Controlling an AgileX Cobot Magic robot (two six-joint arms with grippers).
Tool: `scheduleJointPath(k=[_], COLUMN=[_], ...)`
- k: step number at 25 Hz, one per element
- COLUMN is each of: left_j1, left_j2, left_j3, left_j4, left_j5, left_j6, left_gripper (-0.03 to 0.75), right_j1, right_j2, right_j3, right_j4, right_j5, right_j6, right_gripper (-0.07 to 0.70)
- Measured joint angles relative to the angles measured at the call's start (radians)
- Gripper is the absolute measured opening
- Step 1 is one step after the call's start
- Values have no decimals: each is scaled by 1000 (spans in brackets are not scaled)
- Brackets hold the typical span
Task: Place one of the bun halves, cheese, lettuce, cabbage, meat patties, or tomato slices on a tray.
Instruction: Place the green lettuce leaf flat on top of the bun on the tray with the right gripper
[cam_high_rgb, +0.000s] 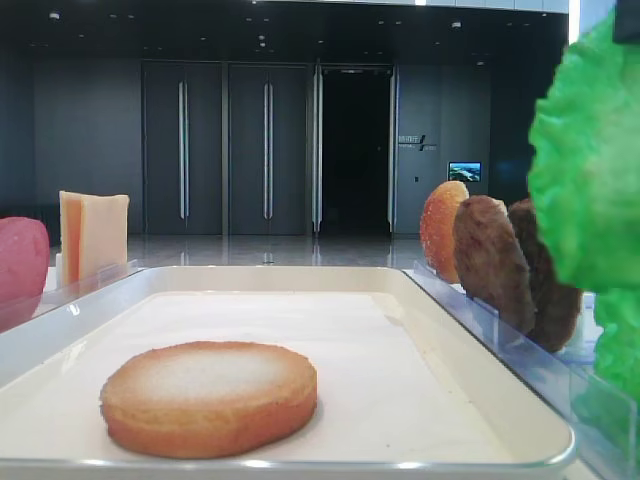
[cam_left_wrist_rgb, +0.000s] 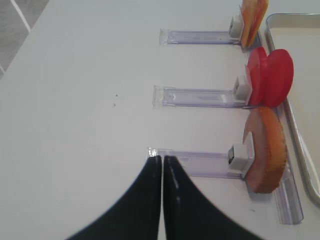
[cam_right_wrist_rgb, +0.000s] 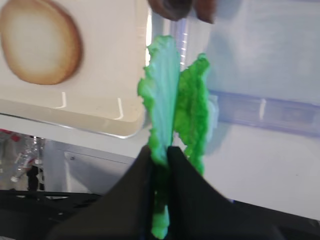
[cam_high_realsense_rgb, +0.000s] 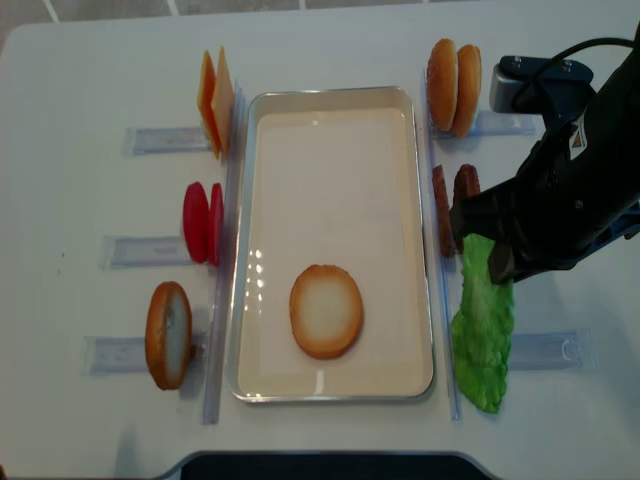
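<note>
My right gripper (cam_right_wrist_rgb: 160, 150) is shut on the lettuce (cam_right_wrist_rgb: 167, 100), a bright green ruffled leaf pinched edge-on between its black fingers. The leaf (cam_high_realsense_rgb: 482, 325) hangs just right of the tray (cam_high_realsense_rgb: 425, 240), outside its rim. One bun half (cam_high_realsense_rgb: 326, 310) lies flat on the tray floor, pale face up. My left gripper (cam_left_wrist_rgb: 162, 157) is shut and empty over bare table, left of a standing bun half (cam_left_wrist_rgb: 267, 150). Tomato slices (cam_high_realsense_rgb: 203, 222) and cheese (cam_high_realsense_rgb: 215, 100) stand left of the tray. Meat patties (cam_high_realsense_rgb: 452, 205) and two more bun halves (cam_high_realsense_rgb: 453, 73) stand to its right.
Clear plastic holder rails (cam_left_wrist_rgb: 200, 162) run along both long sides of the tray and hold the food upright. My right arm (cam_high_realsense_rgb: 570, 190) reaches in from the right over the patties' rail. White table (cam_left_wrist_rgb: 75, 100) lies open on the far left.
</note>
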Motion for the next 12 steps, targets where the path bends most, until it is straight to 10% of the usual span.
scheduleJointPath(k=[12], left_j1=[0], left_j2=[0], left_j3=[0], left_j4=[0], left_j5=[0], left_j6=[0], left_gripper=[-1], right_j1=[162], right_j2=[-42], right_j3=[-25], right_j4=[179], right_j5=[-288], right_j6=[-24], right_gripper=[60])
